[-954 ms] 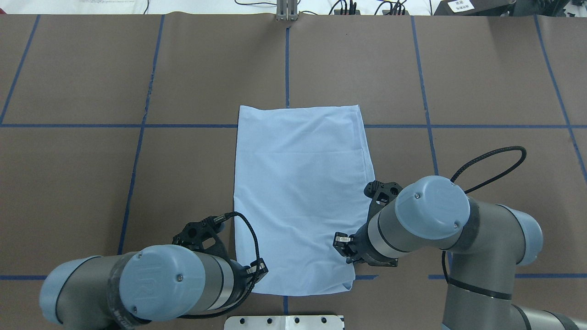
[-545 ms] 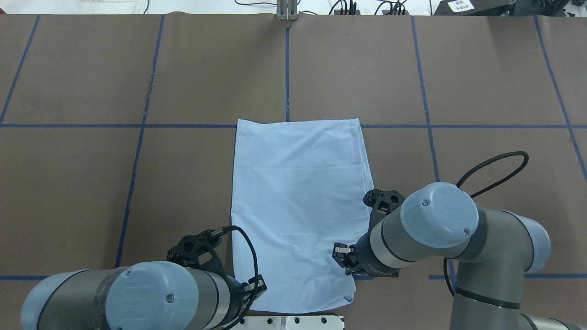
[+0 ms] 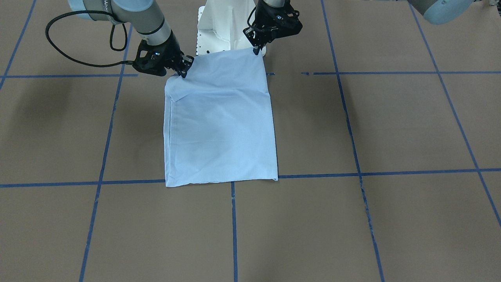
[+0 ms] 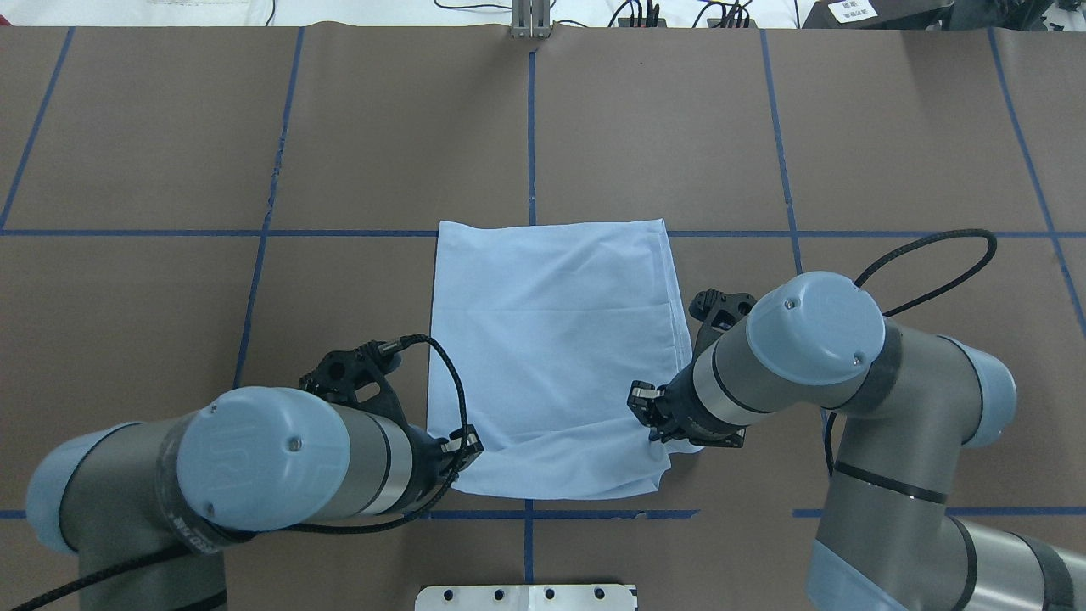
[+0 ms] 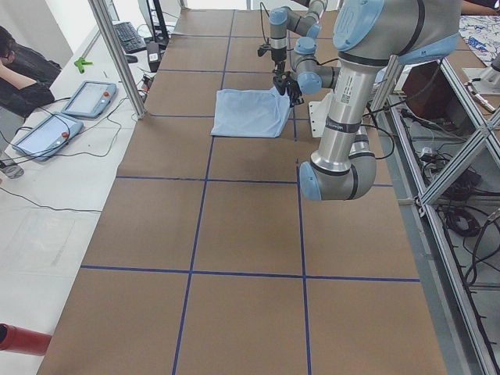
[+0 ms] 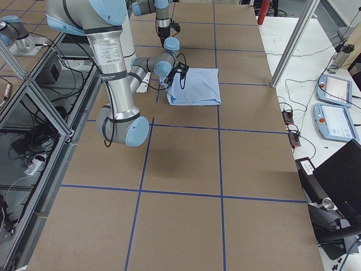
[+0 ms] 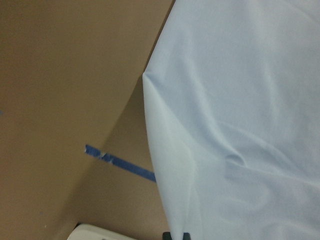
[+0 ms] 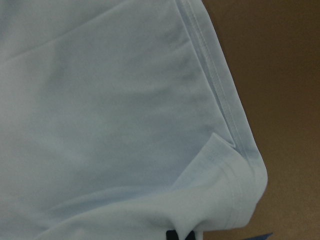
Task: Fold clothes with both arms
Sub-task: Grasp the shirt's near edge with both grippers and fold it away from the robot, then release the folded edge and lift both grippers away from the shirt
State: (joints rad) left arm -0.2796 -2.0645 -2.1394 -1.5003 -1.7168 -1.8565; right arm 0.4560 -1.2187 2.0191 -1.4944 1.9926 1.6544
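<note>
Brown paper covers the table [image 3: 372, 125], crossed by blue tape lines [image 3: 391, 172]. Seen from across the table, a pale blue shirt [image 3: 221, 129] lies as a folded oblong at the middle. The end away from the robot lies flat, and the robot-side end is raised off the paper. The right gripper [image 3: 183, 72] pinches one raised corner and the left gripper [image 3: 256, 50] the other, each clamped shut on cloth. From overhead, the held end sags in soft creases between the two grippers, while the rest lies smooth and reaches a tape line. Both side views show the shirt small, far up the table, and the grip is too small to judge there. The left wrist camera shows a lifted cloth edge running down to where it is held. The right wrist camera shows a stitched hem corner just above the pinch. This looks like the start of a lengthwise fold. Next, both grippers need to rise together and carry the held end over to the flat end, level and taut, so the edges meet. No container shows in any view.
</note>
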